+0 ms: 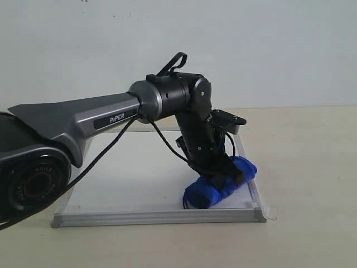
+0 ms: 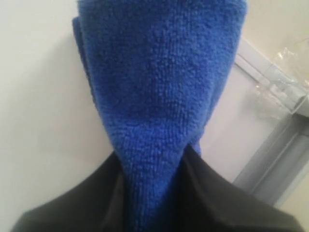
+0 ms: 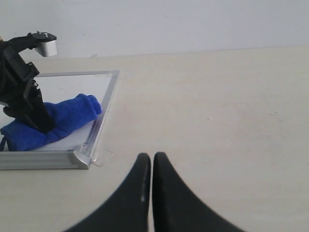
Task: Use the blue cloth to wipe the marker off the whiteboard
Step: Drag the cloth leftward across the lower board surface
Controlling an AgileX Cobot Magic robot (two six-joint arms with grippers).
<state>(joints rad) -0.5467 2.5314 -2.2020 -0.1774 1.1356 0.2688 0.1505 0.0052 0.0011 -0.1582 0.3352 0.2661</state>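
1. The left arm (image 1: 83, 120) stretches from 9 o'clock of the exterior view and bends down onto the whiteboard (image 1: 156, 216). Part of the board's middle sits behind it.
2. The left gripper (image 1: 223, 173) has its fingers clamped on the blue cloth (image 1: 207, 193), pinching the roll near its middle. The left wrist view shows the cloth (image 2: 164, 87) wedged between the two black fingers (image 2: 222, 203) and lying against the white surface.
3. The cloth lies toward the board's 4 o'clock corner, close to the right-hand frame rail (image 2: 275, 164).
4. To wipe well, I judge the arm needs steady downward pressure with the roll lying flat. It should sweep toward 9 o'clock in overlapping passes. Each stroke should stop short of the raised frame, so the cloth neither snags nor slips out of the pinch.
5. The right gripper (image 3: 152, 162) hangs over the table (image 3: 217, 121), off the board at 3 o'clock, with its fingers together on nothing.
6. No red marker shows in any view. I cannot tell whether it is wiped away or hidden under the arm and cloth.
7. A clear tab (image 3: 102, 157) sits at the near right corner. What it is cannot be made out.
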